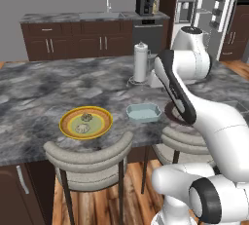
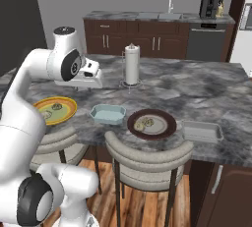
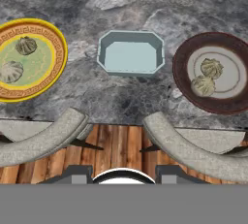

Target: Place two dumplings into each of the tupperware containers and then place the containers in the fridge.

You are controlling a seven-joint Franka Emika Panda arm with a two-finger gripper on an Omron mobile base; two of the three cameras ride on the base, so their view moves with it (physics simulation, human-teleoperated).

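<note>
The gripper (image 2: 91,79) is held above the tabletop (image 2: 197,91), clear of every item and carrying nothing; its jaws are open. Nothing of the task is judged done: two dumplings (image 3: 18,58) are seen on the yellow plate (image 3: 51,36) and two on the dark brown plate (image 3: 181,80), while the pale blue container (image 3: 131,55) between the plates and the clear container (image 2: 202,131) beside the brown plate lie empty. All four transfers and both trips to the fridge (image 1: 204,5), seen across the kitchen with its door open, are left.
</note>
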